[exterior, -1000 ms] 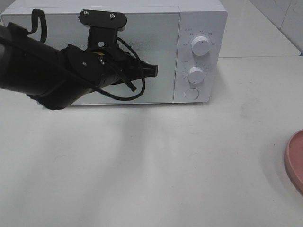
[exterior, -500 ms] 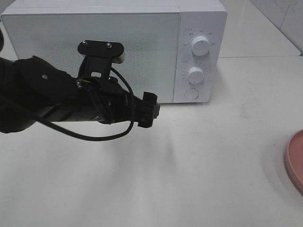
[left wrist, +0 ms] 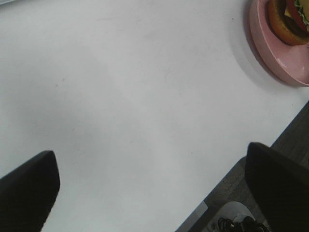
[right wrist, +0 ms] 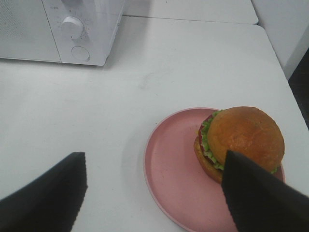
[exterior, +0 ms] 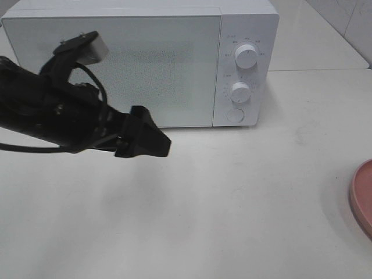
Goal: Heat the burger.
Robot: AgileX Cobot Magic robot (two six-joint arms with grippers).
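The burger (right wrist: 239,140), with a golden-brown bun, green lettuce and red tomato, sits on a round pink plate (right wrist: 169,179) at the table's right side. My right gripper (right wrist: 154,198) hovers above the plate, open, with one finger (right wrist: 260,198) over the burger's near side and nothing between the jaws. My left gripper (exterior: 152,142) hangs open over bare table in front of the white microwave (exterior: 145,58), whose door is closed. In the left wrist view the left gripper (left wrist: 154,188) holds nothing, and the burger (left wrist: 289,19) shows at the far corner.
The microwave's two knobs (exterior: 246,56) and round button (exterior: 235,115) are on its right panel. Only the plate's rim (exterior: 363,197) shows at the right edge of the exterior view. The table edge and a dark floor (left wrist: 289,140) lie near the plate.
My left gripper has drawn back from the microwave door, dropped toward the table front and turned; its jaws have opened. The microwave door stays closed.
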